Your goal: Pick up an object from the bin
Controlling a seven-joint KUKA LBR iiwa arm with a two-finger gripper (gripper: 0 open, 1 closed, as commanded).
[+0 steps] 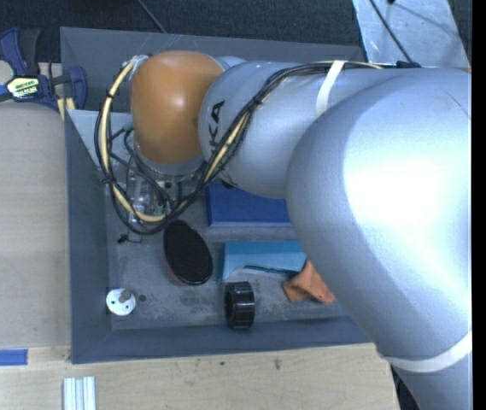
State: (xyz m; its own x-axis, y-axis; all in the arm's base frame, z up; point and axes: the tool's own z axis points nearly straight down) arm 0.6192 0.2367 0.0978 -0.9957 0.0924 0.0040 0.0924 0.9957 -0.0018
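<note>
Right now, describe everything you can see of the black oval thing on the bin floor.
The black oval thing looks smooth, domed and slightly glossy, like hard plastic. It lies flat on the grey bin floor, its long axis running up and down the view. The gripper hangs just up-left of its top end; contact cannot be judged. A light blue box lies close on its right, and a black ring sits apart, lower right.

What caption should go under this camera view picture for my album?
Silver robot arm low in a grey bin, beside a black oval thing, a dark blue box, a light blue box and a white knob.
</note>
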